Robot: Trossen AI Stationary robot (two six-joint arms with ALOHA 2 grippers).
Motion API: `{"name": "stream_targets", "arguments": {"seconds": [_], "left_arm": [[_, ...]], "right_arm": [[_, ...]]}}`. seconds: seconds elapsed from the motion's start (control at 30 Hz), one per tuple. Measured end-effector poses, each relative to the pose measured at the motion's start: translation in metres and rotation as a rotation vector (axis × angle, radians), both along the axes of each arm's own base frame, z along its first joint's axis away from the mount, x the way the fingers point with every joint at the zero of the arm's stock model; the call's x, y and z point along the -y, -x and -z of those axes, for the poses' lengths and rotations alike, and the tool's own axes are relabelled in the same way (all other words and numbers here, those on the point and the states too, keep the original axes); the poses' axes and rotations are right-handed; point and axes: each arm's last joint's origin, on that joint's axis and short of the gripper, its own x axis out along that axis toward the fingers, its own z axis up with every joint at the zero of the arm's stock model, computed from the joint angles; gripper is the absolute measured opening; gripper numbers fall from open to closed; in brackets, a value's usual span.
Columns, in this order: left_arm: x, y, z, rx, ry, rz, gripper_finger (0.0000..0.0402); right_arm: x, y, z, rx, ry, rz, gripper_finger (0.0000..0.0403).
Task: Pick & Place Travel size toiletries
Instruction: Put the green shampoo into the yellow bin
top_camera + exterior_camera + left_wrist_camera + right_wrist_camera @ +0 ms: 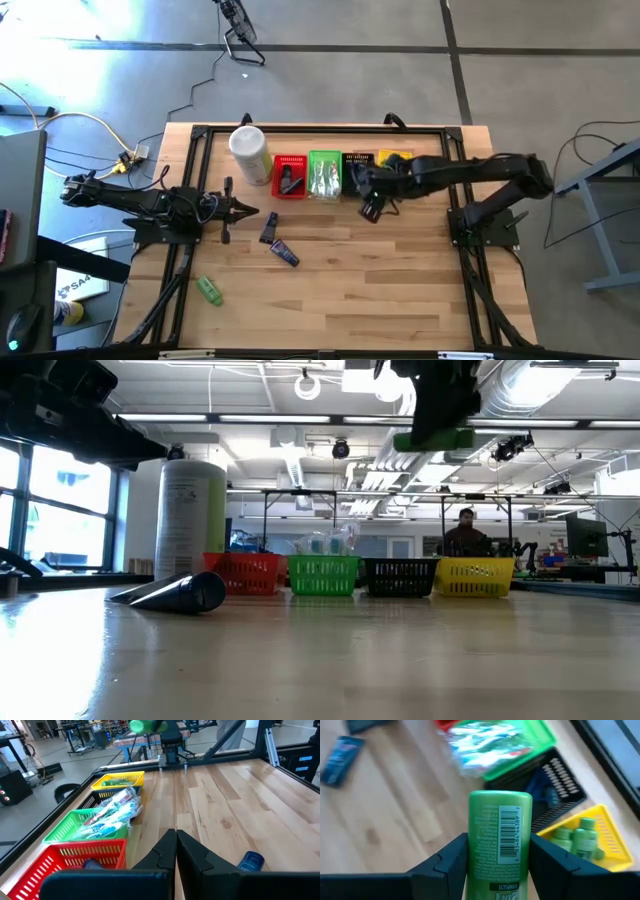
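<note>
Right gripper (499,857) is clamped on a green bottle (499,830), one finger on each side of it, barcode facing the wrist camera. From above it hangs just in front of the black basket (360,160), up off the wood; the low view shows the bottle well above the basket row.

The baskets sit in a tight line along the back edge of the table (400,290): red basket (290,176), green basket (325,174), the black one, then the yellow basket (395,156), each touching the next. A white canister (250,152) stands just left of the red one.

Contents, as far as I can tell: clear-wrapped sticks (112,812) piled in the green basket, dark pieces in the black one, and two more green bottles (577,837) already in the yellow.

Left gripper (243,211) is parked in front of the canister with its fingers pressed together, nothing in them.

Still loose on the table: two dark tubes (276,240) just in front of the red basket, and another green bottle (209,290) farther forward of the canister, near the left edge.

Plenty of bare wood in front of the black and yellow baskets, all the way to the near edge.
</note>
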Motion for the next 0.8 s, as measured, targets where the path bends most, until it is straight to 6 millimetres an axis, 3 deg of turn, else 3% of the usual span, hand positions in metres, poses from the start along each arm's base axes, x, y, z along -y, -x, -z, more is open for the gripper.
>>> {"name": "stream_targets", "arguments": {"seconds": [0.27, 0.53, 0.67, 0.8], "left_arm": [[0.0, 0.0, 0.0, 0.0, 0.002, 0.0, 0.0008], [0.0, 0.0, 0.0, 0.0, 0.03, -0.003, 0.0008], [0.0, 0.0, 0.0, 0.0, 0.033, -0.003, 0.0008], [0.0, 0.0, 0.0, 0.0, 0.033, -0.003, 0.0008]], "right_arm": [[0.043, 0.005, 0.006, -0.063, 0.014, 0.106, 0.0171], [0.079, 0.029, 0.067, -0.234, -0.03, 0.29, 0.0171], [0.098, 0.039, 0.097, -0.211, -0.037, 0.378, 0.0171], [0.116, 0.046, 0.113, -0.147, -0.058, 0.462, 0.0171]]}}
